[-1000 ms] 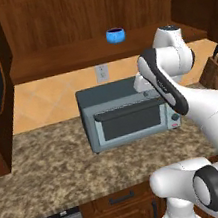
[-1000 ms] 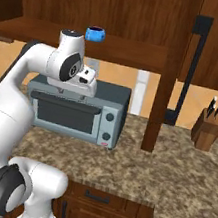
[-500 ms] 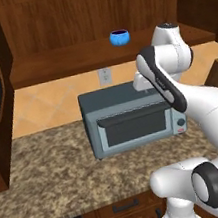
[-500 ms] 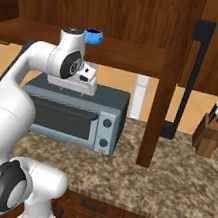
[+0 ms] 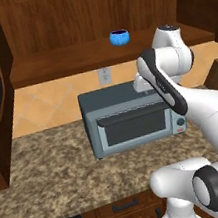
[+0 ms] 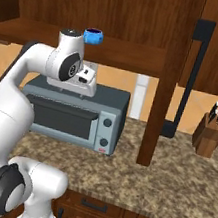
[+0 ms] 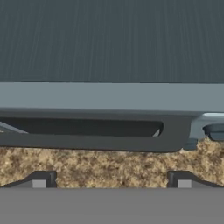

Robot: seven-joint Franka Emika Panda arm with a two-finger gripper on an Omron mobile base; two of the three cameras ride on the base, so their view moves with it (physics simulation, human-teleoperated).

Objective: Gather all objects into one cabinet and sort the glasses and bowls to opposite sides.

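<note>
1. Whole view shifted since a second ago, so the base moved; arm pose unchanged.
2. Gripper spread wide, holding nothing, above the grey toaster oven on the granite counter.
3. Knife block at right.
4. Blue vessel on the open cabinet's shelf, behind the arm.

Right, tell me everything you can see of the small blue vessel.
The small blue vessel is squat and round, glossy bright blue with a dark rim and dark inside. It stands upright and alone on the cabinet shelf, above and behind the toaster oven. Only the shelf touches it.
</note>
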